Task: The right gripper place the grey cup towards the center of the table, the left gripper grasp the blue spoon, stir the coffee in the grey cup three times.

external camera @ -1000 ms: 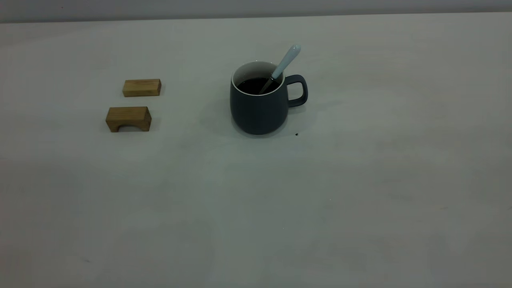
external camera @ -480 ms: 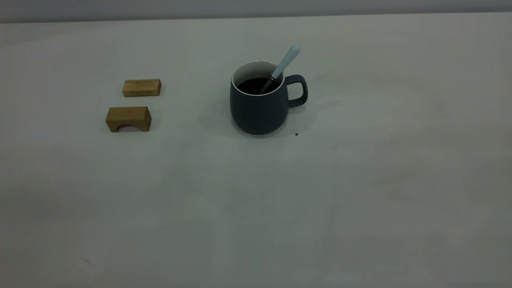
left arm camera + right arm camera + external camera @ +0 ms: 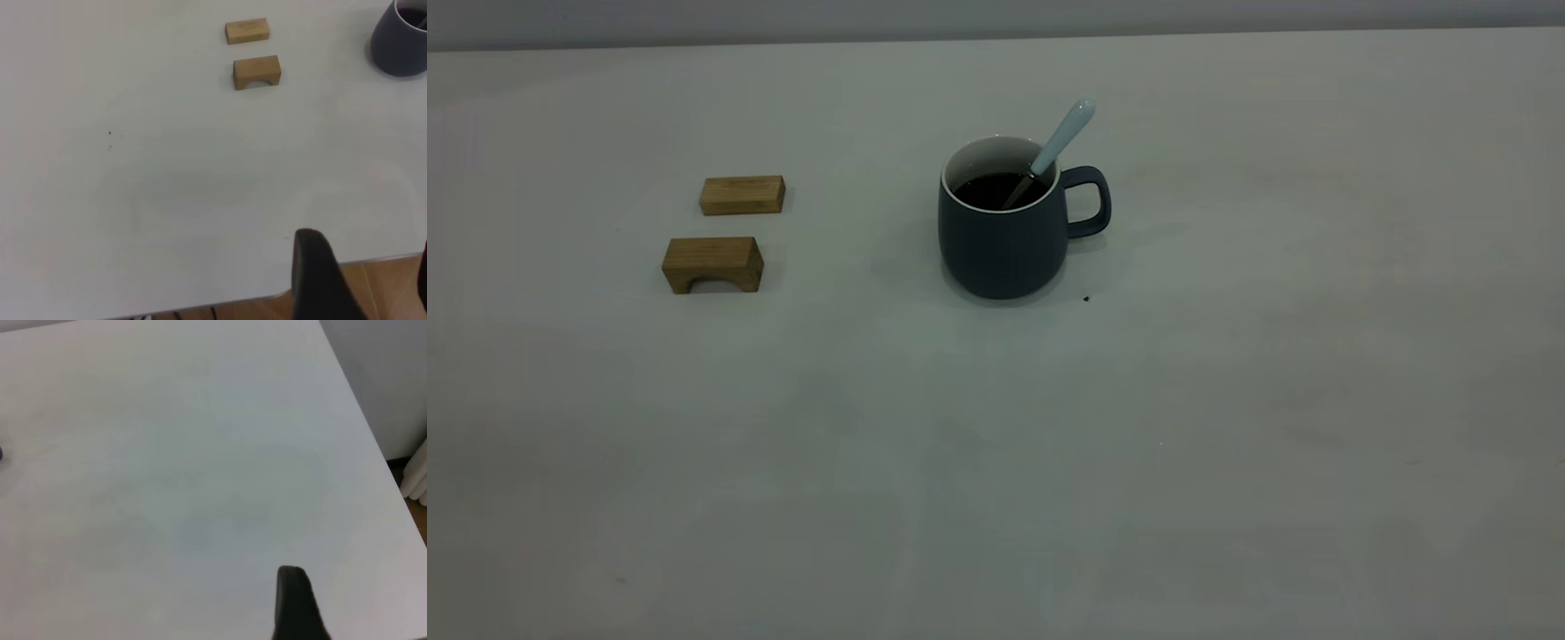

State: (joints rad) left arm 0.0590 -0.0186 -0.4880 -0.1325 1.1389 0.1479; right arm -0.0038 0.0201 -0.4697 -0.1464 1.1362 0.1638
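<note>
The grey cup [image 3: 1000, 253] stands upright near the middle of the table [image 3: 996, 462], handle to the right, with dark coffee [image 3: 985, 190] inside. The blue spoon [image 3: 1062, 138] leans in the cup, its handle sticking up over the rim on the handle side; nothing holds it. Neither gripper shows in the exterior view. In the left wrist view the left gripper [image 3: 365, 245] hangs open and empty over the table's near edge, far from the cup [image 3: 399, 48]. The right gripper [image 3: 360, 580] shows one black finger [image 3: 293, 603] above bare table, with nothing beside it.
Two brown wooden blocks lie left of the cup: a flat one [image 3: 742, 195] and an arched one [image 3: 712, 264], also the flat block [image 3: 247, 31] and arched block [image 3: 257, 71]. The table's edge [image 3: 373, 440] runs along one side of the right wrist view.
</note>
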